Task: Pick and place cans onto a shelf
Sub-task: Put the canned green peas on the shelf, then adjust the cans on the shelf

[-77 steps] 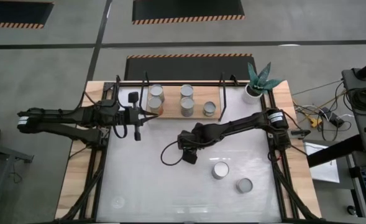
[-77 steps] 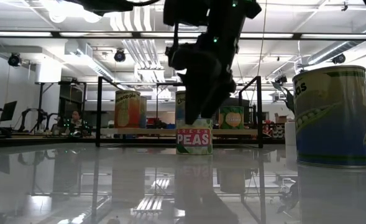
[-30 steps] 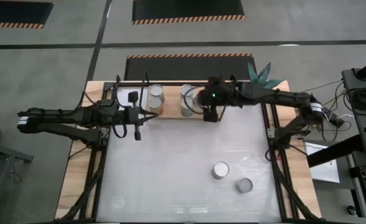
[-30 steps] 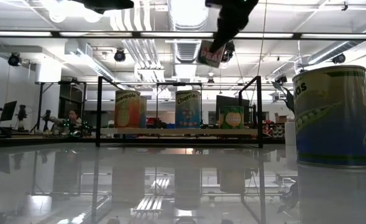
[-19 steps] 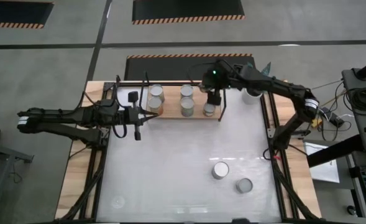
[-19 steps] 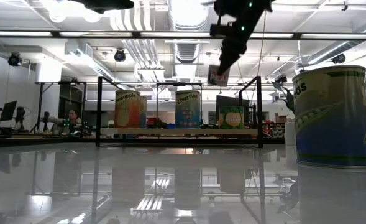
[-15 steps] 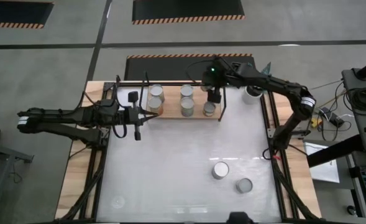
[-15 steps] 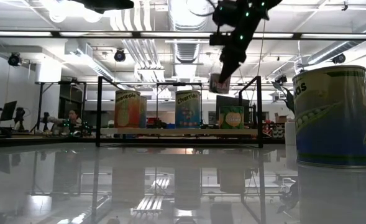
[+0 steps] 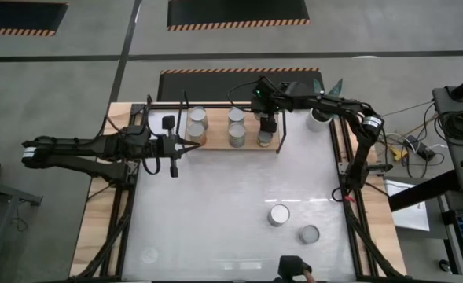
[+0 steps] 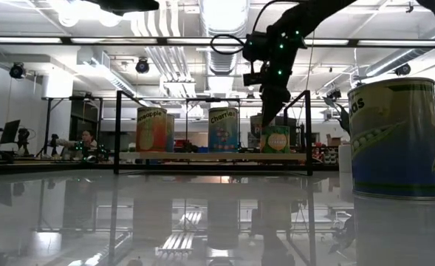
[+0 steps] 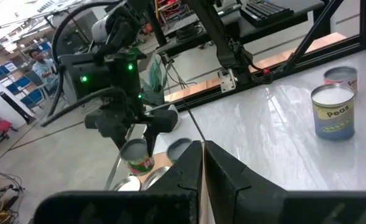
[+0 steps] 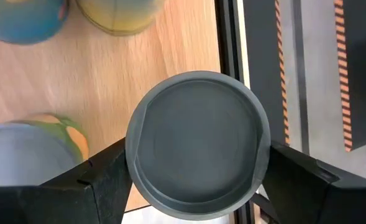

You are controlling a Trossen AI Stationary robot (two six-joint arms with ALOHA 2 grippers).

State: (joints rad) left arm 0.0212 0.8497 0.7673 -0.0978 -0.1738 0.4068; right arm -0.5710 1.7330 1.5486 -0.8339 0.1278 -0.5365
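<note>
The shelf (image 9: 215, 143), a light wooden board in black rods, stands at the table's far edge and carries several cans (image 9: 237, 134). My right gripper (image 9: 268, 124) reaches down over the shelf's right end with a can (image 11: 137, 157) between its fingers. That can has a grey lid (image 12: 198, 143) and a green and red label. Two more cans (image 9: 278, 215) stand on the white tabletop at the near right. My left gripper (image 11: 202, 168) is shut on nothing and hovers level by the shelf's left end (image 9: 185, 143). My right gripper pinches the can by its upper side wall (image 12: 133, 171), one finger (image 12: 99, 183) on each side of the lid. The fingers come from above, slanting down. The can is upright, low over the shelf board (image 12: 176, 50); whether its base touches the board I cannot tell.
A white plant pot (image 9: 320, 118) stands just right of the shelf. A green-labelled can (image 10: 276, 139) stands on the shelf's near row, next to the held can. A dark object (image 9: 294, 267) shows at the table's near edge. The middle of the tabletop (image 9: 215, 204) is bare.
My right gripper has carried the can from the middle of the tabletop to over the shelf's right end. The can was tilted high above the shelf and now stands upright close to the board. A dark object has appeared at the near edge.
</note>
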